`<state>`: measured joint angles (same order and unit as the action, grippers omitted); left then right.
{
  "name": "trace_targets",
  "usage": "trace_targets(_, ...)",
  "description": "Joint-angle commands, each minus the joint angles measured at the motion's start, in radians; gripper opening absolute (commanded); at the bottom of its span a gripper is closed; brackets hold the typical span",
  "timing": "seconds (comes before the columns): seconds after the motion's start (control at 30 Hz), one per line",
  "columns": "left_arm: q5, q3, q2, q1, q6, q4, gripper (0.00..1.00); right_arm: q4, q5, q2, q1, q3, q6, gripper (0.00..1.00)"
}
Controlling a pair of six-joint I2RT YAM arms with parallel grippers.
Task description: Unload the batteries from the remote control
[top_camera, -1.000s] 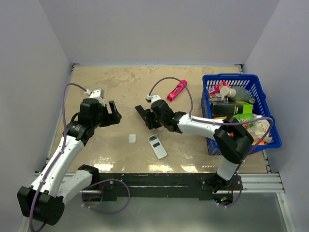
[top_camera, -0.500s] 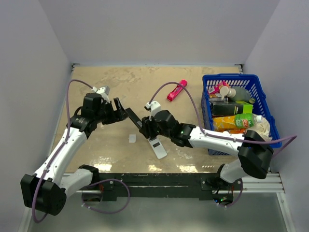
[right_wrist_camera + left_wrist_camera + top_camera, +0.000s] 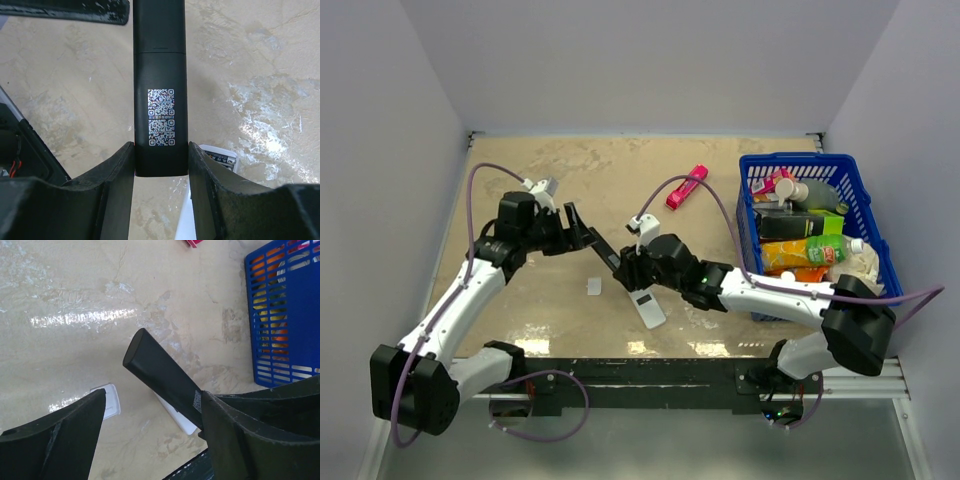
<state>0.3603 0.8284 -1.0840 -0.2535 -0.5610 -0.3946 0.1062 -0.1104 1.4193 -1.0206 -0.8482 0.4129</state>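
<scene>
Left gripper point(image 3: 578, 228), out from the left edge at mid-depth of the tabletop point(image 3: 570, 170): jaws spread wide, holding nothing. The free end of the black remote point(image 3: 160, 90) lies between its two fingers, and the left wrist view does not settle whether either finger touches it. A small white cover point(image 3: 594, 286) lies flat on the table just nearer than that gripper. The black remote is held above the surface near the table's centre. Its long axis runs diagonally from the far-left end, inside the left jaws, to the near-right end. There the right gripper point(image 3: 161, 146) is clenched on it, one finger against each long side. The back faces the right wrist camera, with a code sticker point(image 3: 161, 117) and a seam across the body beyond it, judged to be the battery lid, closed. No batteries are visible in any view, so any cells are presumably behind that lid. The left arm is the free one, and it is judged that the lid's sliding direction follows the remote's long axis. A white remote point(image 3: 646, 306) lies directly below the right gripper, towards the near edge. A blue basket point(image 3: 746, 215) stands along the right edge.
</scene>
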Motion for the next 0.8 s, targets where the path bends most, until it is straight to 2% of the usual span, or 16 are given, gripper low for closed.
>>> trace_targets(0.0,0.035,-0.021,-0.013,0.007,0.015,0.063,0.80,0.082,0.009,-0.056,-0.001,0.001,0.021,0.16)
trace_targets(0.37,0.077,-0.054,-0.043,0.007,0.009,0.117,0.74,0.105,0.041,-0.051,-0.001,0.020,0.047,0.15)
trace_targets(0.6,0.089,-0.071,-0.063,0.007,0.006,0.135,0.59,0.119,0.055,-0.056,-0.001,0.029,0.061,0.14)
trace_targets(0.77,0.098,-0.078,-0.076,0.007,0.003,0.149,0.58,0.127,0.055,-0.075,-0.001,0.044,0.066,0.14)
